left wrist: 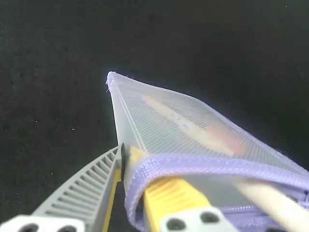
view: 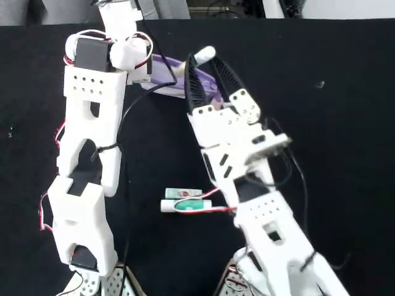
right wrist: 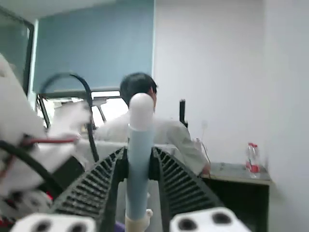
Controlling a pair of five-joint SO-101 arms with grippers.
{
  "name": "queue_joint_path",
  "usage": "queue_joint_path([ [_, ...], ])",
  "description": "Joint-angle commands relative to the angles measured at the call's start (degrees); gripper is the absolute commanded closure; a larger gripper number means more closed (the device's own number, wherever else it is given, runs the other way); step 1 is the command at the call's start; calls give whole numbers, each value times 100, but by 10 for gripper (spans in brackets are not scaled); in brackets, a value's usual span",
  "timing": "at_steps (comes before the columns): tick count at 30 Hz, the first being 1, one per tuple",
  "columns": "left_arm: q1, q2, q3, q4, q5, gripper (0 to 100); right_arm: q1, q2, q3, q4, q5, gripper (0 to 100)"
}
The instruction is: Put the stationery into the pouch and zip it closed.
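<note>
The black table (view: 345, 92) spreads wide under both arms, matte and dark from edge to edge. At its far side lies the pouch (view: 162, 69), purple-trimmed. The left gripper (view: 145, 73) is right on it, and the left wrist view confirms it: the left gripper (left wrist: 128, 162) has its jaws pinched together on the purple zip edge, one grey finger outside, one yellow one just inside the mouth. The clear ribbed pouch (left wrist: 188, 121) stretches away over the black cloth. A pencil (left wrist: 186, 123) shows through the wall, lying lengthwise inside. A pale stick (left wrist: 270, 203) crosses the zip band near the camera; whether it is the same pencil, I cannot tell.

Over to the right gripper (view: 208, 71), raised just beside the pouch with a pen (view: 205, 54) poking out above its black fingers. From its own wrist, the right gripper (right wrist: 140, 154) is clamped on the pen (right wrist: 139, 179), pale blue with a white cap, standing upright.

Behind it is a teal panel (right wrist: 96, 43), a white wall (right wrist: 207, 63), and a dark desk (right wrist: 236, 174) carrying a bottle (right wrist: 252, 157).

Nearer the arm bases, two small items lie side by side on the cloth: a white stick (view: 183, 193) and a white-and-green tube (view: 185, 206), well apart from the pouch.
</note>
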Motion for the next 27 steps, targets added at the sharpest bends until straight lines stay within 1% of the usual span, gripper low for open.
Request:
queue_joint_path([
  [1,57,-123,-40,44,62,970,334,1270,-479,-774,35,988],
  [3,40,-123,-57,44,62,970,404,1815,-593,-1090,35,988],
  [6,22,-123,-66,35,62,970,396,2431,-769,-1275,53,988],
  [11,4,-123,-75,35,62,970,325,2879,-1042,-1029,26,982],
  [13,4,-123,-75,35,62,970,290,2853,-1068,-782,26,967],
  [19,4,-123,-75,35,62,970,202,2352,-1007,-158,18,793],
  [21,4,-123,-75,35,62,970,193,2105,-1007,176,18,777],
  [27,-101,-123,-84,26,62,970,237,1297,-989,932,18,777],
])
